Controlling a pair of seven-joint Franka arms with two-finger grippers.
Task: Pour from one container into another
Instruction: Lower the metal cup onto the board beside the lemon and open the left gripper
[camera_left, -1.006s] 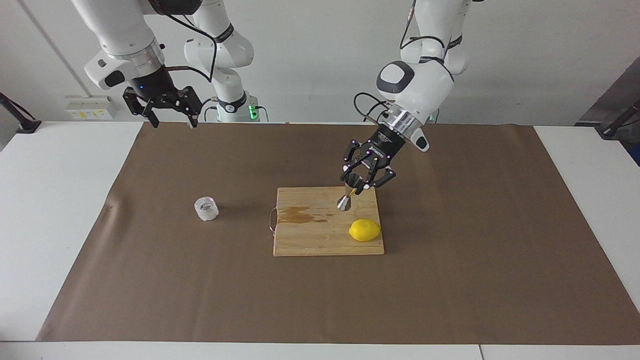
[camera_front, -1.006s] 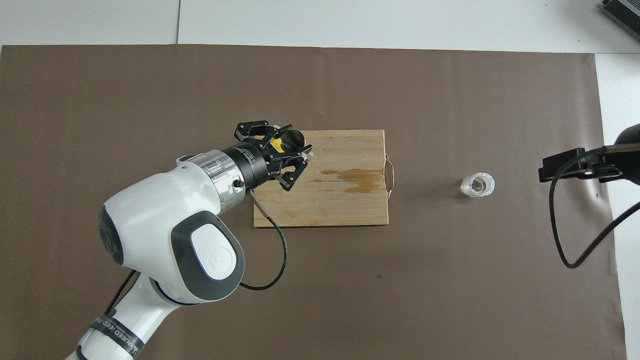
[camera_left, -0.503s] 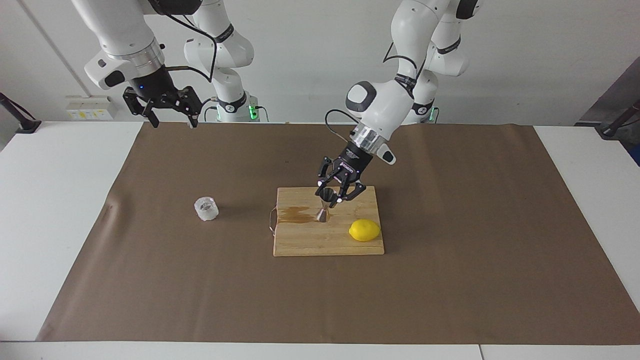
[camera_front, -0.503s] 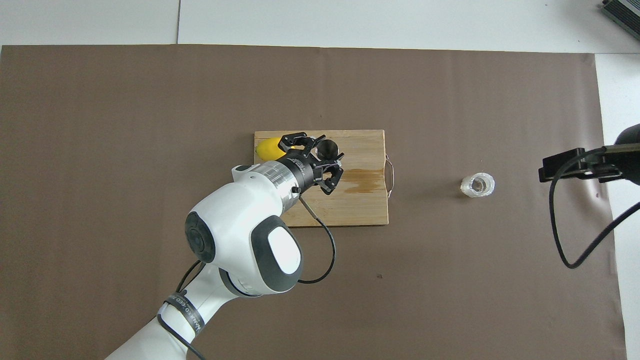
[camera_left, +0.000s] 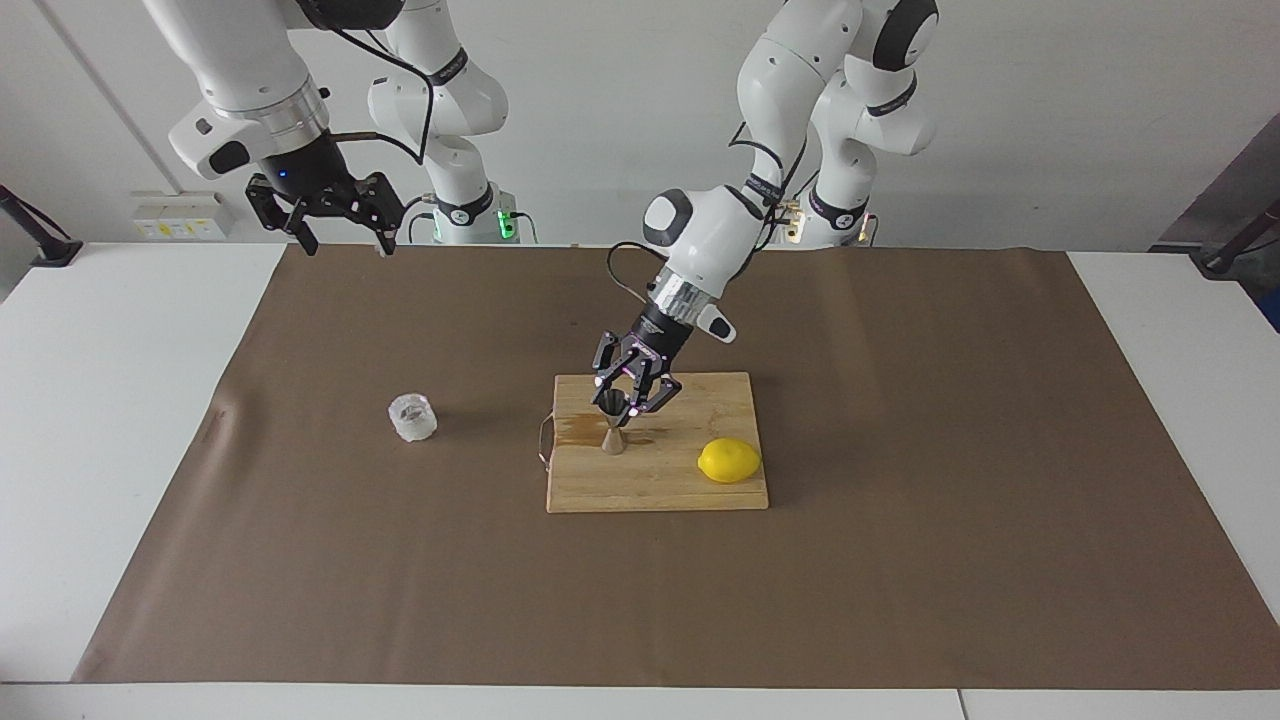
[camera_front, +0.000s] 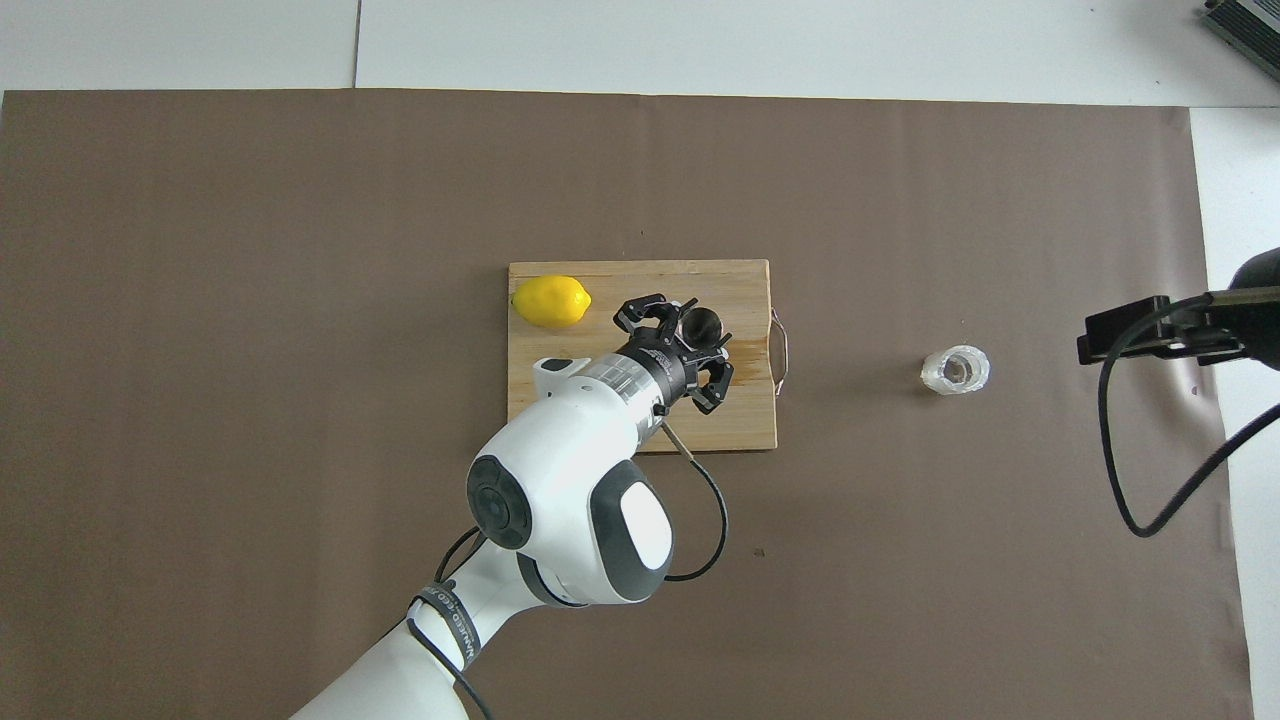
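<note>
The left hand (camera_left: 627, 397) is clamped on the upper cone of the small shiny steel hourglass-shaped jigger (camera_left: 613, 424), which stands upright, or nearly so, over the pale wooden cutting board (camera_left: 655, 485); whether its foot touches the wood cannot be told. The jigger's mouth is dark and its contents cannot be made out. A brownish wet patch (camera_left: 580, 429) stains the board beside it. A yellow lemon (camera_left: 729, 460) lies on the board toward the left arm's end. The small squat clear faceted cup (camera_left: 413, 417) stands on the brown mat (camera_left: 900, 560) covering the table, toward the right arm's end, well apart from the board; its contents cannot be told. The right hand (camera_left: 340, 240) waits raised with fingers spread, holding nothing, over the mat's right end.
</note>
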